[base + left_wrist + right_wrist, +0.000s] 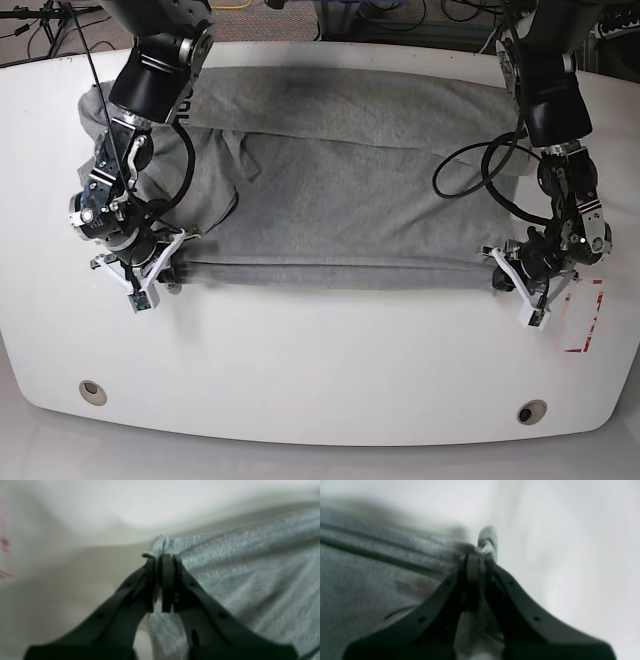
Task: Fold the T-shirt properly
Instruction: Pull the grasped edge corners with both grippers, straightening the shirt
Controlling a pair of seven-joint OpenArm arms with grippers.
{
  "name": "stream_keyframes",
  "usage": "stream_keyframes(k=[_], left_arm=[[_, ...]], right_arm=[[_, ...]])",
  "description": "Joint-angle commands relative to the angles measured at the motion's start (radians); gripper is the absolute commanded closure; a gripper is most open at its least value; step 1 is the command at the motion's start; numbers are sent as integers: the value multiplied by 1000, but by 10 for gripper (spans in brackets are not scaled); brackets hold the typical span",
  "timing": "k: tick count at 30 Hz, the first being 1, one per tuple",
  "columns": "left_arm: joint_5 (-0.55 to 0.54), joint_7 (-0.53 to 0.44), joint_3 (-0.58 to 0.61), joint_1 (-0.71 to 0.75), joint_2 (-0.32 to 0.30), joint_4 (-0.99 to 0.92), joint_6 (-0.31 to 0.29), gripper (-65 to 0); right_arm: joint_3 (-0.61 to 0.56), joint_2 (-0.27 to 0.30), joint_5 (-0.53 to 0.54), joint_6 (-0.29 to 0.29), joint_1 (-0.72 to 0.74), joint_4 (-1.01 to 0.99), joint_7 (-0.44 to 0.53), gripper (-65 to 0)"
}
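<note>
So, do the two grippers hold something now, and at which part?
Both hold the T-shirt. The left gripper pinches one end of its near edge, and the right gripper pinches the other end.

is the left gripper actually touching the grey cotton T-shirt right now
Touching. The left wrist view shows the left gripper, black jaws shut, pinching a bunched corner of the heather-grey cotton T-shirt, with cloth poking out above the tips.
</note>
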Motion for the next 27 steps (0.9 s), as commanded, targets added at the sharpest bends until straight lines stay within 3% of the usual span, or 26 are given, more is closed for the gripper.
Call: stream_keyframes(k=[1, 6, 9, 13, 19, 22, 27], left_arm=[[-4, -10, -3, 3, -11, 75, 1, -17], [-4, -10, -3, 38, -14, 132, 1, -17], [-4, -10, -3, 54, -14, 144, 1, -17], [-4, -10, -3, 70, -14, 146, 1, -17], [-4, -10, -3, 89, -15, 147, 0, -17], [-4, -10, -3, 95, -15, 147, 0, -17], [-4, -10, -3, 96, -15, 147, 0, -17]], right_arm=[[-43, 10, 9, -2, -22, 79, -6, -2], [-89, 13, 7, -2, -93, 165, -39, -10], [-106, 11, 7, -2, -143, 225, -44, -82], [-109, 8, 9, -2, -192, 290, -44, -270], [-106, 8, 12, -2, -192, 302, -44, -463], [-103, 8, 7, -2, -162, 271, -44, -490], [-58, 8, 9, -2, -82, 161, -41, -466]])
